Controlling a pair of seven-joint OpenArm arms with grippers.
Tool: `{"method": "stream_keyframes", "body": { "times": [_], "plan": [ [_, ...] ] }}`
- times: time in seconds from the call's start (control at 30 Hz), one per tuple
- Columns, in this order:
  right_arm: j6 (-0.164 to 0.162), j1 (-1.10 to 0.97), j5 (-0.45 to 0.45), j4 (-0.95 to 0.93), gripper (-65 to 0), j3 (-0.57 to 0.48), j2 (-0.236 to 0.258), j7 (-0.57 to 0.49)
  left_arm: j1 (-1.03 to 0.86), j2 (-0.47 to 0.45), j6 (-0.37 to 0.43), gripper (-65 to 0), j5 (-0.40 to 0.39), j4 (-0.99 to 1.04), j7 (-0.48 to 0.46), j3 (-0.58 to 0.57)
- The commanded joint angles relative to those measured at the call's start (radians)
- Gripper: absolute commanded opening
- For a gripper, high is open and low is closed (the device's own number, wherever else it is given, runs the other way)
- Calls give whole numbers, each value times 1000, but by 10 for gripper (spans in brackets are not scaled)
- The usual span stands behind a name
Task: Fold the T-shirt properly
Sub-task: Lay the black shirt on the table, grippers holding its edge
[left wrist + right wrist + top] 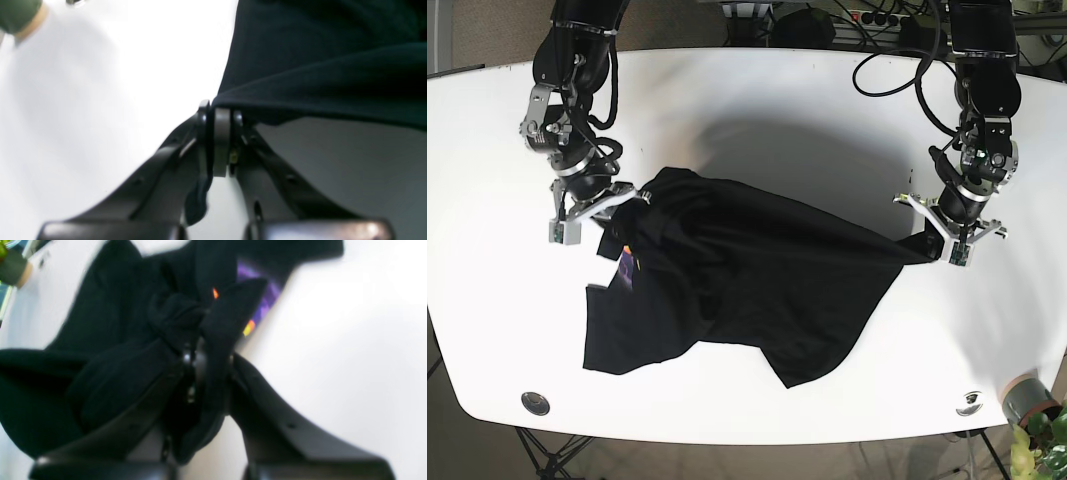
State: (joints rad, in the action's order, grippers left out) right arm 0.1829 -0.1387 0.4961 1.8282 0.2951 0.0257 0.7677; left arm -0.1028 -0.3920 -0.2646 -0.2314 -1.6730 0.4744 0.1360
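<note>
A black T-shirt (737, 275) lies crumpled across the middle of the white table (777, 90), stretched between both grippers and partly lifted. A purple, orange and yellow print (258, 303) shows near its left side. My left gripper (927, 250), on the right of the base view, is shut on one corner of the shirt (317, 76), seen pinched between its fingers (222, 133). My right gripper (637, 197), on the left of the base view, is shut on a bunched fold of the shirt (173, 323).
A grey pot with a green plant (1032, 405) stands at the table's front right corner. Two round metal fittings (534, 402) (970, 402) sit near the front edge. Cables (897, 50) trail at the back edge.
</note>
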Motion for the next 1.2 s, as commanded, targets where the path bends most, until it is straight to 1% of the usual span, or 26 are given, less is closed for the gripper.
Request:
{"method": "stream_keyframes", "body": {
  "times": [0.0, 0.1, 0.13, 0.2, 0.3, 0.37, 0.4, 0.5, 0.57, 0.77, 0.9, 1.0, 1.17],
  "plan": [
    [2, -37, 26, 29, -623, 5, 7, -24, -13, -20, 14, -650, 4, -34, -26, 27],
    [2, -83, 42, 32, -621, 5, 7, -24, -54, -20, 12, -650, 4, -40, -26, 60],
    [2, -103, 45, 32, -609, 5, 7, -24, -67, -20, 9, -650, 4, -40, -27, 72],
    [2, -132, 43, 34, -552, 2, 7, -24, -84, -20, -15, -650, 4, -36, -27, 89],
    [2, -174, 43, 41, -417, 3, 7, -24, -104, -20, -51, -650, 4, -31, -27, 118],
    [5, -198, 42, 58, -350, 3, 7, -24, -124, -18, -66, -650, 4, -31, -29, 136],
    [8, -209, 43, 69, -335, 3, 7, -24, -128, -18, -72, -650, 4, -31, -29, 142],
    [10, -223, 43, 100, -331, 0, 7, -24, -133, -18, -91, -650, 4, -31, -29, 152],
    [4, -229, 40, 118, -331, 0, 7, -24, -136, -18, -98, -650, 4, -31, -29, 152],
    [4, -258, 43, 126, -325, 3, 15, -21, -148, -18, -98, -650, 4, -31, -29, 179],
    [13, -302, 48, 172, -325, -10, 12, -20, -154, -18, -98, -650, 4, -31, -29, 185],
    [13, -307, 79, 178, -325, -49, 12, -21, -154, -18, -98, -650, 4, -31, -29, 185],
    [13, -295, 121, 178, -323, -61, 15, -23, -154, -18, -98, -650, 4, -31, -29, 185]
  ]
}}
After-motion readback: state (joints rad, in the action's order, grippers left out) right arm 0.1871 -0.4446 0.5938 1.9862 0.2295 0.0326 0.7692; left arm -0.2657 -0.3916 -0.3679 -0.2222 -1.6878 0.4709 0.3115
